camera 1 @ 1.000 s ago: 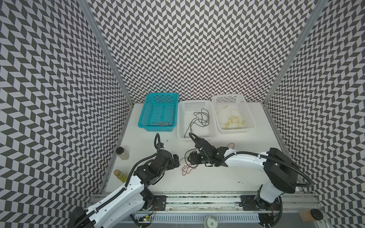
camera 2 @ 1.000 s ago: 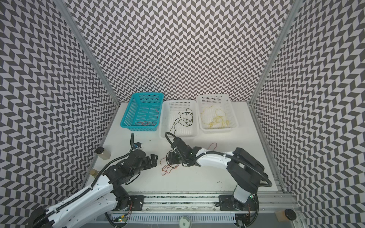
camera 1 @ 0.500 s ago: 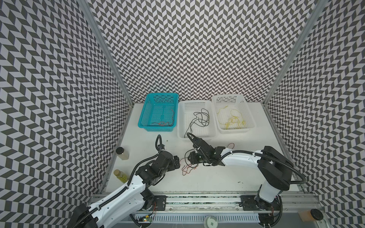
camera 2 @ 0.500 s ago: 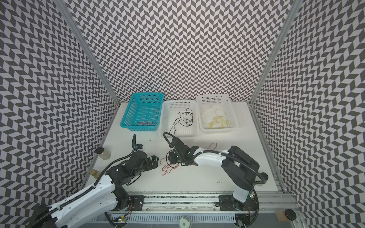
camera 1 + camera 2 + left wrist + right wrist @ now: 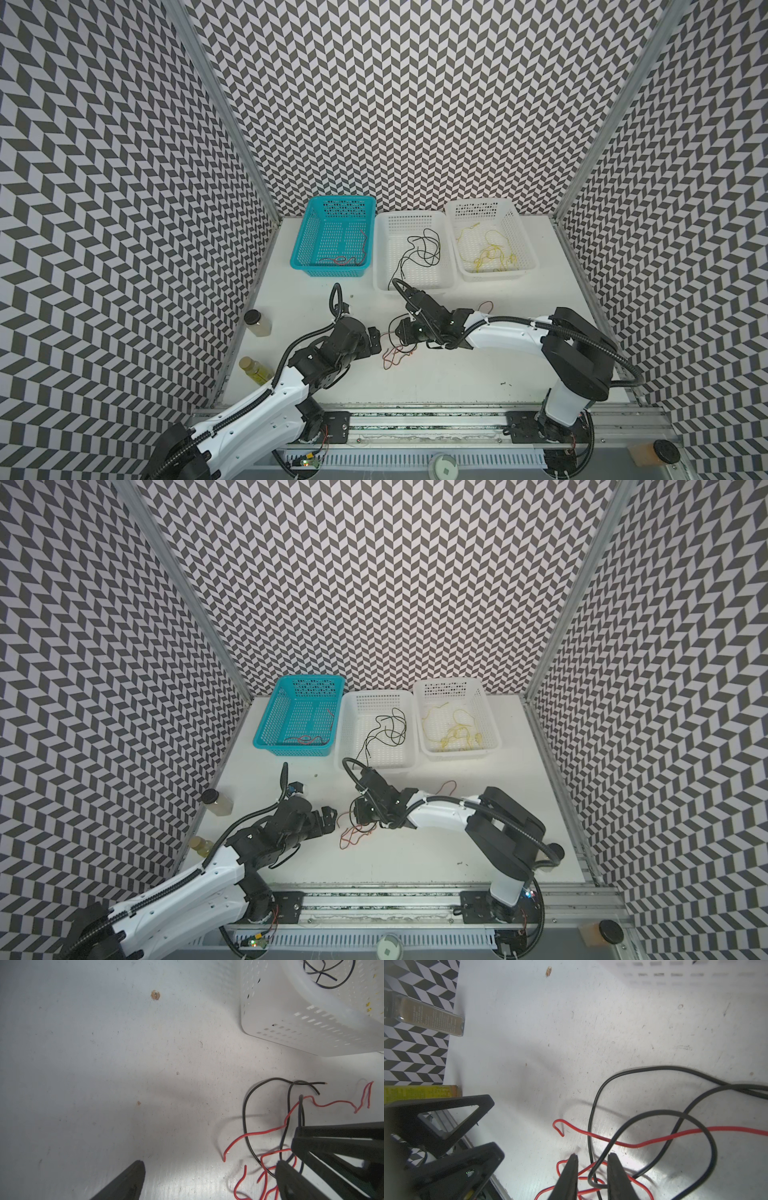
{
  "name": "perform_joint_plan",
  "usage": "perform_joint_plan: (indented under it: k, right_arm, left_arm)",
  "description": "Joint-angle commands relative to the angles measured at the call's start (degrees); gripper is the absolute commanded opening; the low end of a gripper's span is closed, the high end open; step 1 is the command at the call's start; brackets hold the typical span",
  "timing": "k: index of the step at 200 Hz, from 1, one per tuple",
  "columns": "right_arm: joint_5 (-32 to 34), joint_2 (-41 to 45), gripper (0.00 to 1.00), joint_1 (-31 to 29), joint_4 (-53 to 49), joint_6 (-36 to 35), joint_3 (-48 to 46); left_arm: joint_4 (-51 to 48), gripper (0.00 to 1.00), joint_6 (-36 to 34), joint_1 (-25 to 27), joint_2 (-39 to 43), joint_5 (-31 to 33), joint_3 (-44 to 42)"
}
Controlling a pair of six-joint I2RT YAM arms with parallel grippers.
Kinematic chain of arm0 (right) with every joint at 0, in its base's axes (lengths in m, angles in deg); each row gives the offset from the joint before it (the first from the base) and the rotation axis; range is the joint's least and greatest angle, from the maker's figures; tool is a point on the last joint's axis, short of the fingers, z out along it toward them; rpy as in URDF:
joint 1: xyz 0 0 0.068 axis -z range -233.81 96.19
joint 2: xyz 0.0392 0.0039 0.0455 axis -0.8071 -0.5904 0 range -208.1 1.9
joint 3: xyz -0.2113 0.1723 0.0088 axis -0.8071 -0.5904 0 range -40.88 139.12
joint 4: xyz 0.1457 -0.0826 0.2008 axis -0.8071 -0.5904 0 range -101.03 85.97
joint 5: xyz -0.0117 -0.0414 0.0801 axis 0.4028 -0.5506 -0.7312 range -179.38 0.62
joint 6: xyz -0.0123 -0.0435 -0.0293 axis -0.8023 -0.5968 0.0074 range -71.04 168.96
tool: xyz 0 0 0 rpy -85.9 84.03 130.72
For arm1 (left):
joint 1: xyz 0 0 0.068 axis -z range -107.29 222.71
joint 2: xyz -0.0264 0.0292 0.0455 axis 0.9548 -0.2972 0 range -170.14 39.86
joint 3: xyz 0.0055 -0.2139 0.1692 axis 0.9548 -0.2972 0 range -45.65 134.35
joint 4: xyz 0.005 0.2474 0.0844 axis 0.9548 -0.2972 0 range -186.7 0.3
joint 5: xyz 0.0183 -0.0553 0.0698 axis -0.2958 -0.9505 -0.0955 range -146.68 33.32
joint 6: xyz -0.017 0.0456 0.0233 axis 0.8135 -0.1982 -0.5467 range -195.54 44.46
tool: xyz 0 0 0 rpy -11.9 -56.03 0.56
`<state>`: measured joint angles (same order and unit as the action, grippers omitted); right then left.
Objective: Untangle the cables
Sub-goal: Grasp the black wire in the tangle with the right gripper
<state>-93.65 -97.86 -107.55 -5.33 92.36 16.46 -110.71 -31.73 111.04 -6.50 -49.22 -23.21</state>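
Cables (image 5: 662, 1067) partly cut off | left end effector (image 5: 208, 1163) wide | right end effector (image 5: 592, 1155) narrow, astride them

We see b/w chevron walls (image 5: 415, 104) on 3 sides, scuffed white tabletop (image 5: 478, 374) center, alu rail (image 5: 415, 420) along bottom edge.

**Lighting and image quality.** In both top views you get bright, even light from overhead. Shadows on the white table (image 5: 457, 386) stay soft and short, and the patterned walls (image 5: 415, 104) stretch toward the frame edges. In both wrist views a soft glare patch sits on the table near the cables (image 5: 670, 1066) and broad grey shadows cross it. In the right wrist view the white basket (image 5: 685, 972) is blurred.
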Motion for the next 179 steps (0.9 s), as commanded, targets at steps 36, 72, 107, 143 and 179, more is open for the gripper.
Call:
perform_joint_plan:
  k: [36, 72, 107, 143, 179]
  right_arm:
    - [0.49, -2.78, 0.25, -0.26, 2.09, -0.07, 1.89]
    - [0.24, -2.4, 0.13, -0.24, 2.27, -0.15, 1.82]
    - [-0.01, 0.86, 0.02, -0.25, 1.49, -0.63, 0.48]
    - [-0.83, 6.6, 0.0, -0.25, -0.12, -1.42, -1.31]
    - [-0.83, 13.8, 0.0, -0.31, -3.34, -3.96, -1.71]
  left_arm:
    - [1.85, 0.98, 1.1, 0.43, -0.81, 0.11, -0.11]
    - [2.38, 0.98, 1.01, 0.56, -1.31, 0.07, -0.11]
    - [3.35, 0.98, 1.01, 0.62, -2.01, -0.34, -0.36]
    - [4.55, 0.98, 0.92, 0.77, -2.92, -0.74, -0.38]
    - [4.81, 0.98, 0.4, 0.76, -3.81, -1.05, 0.3]
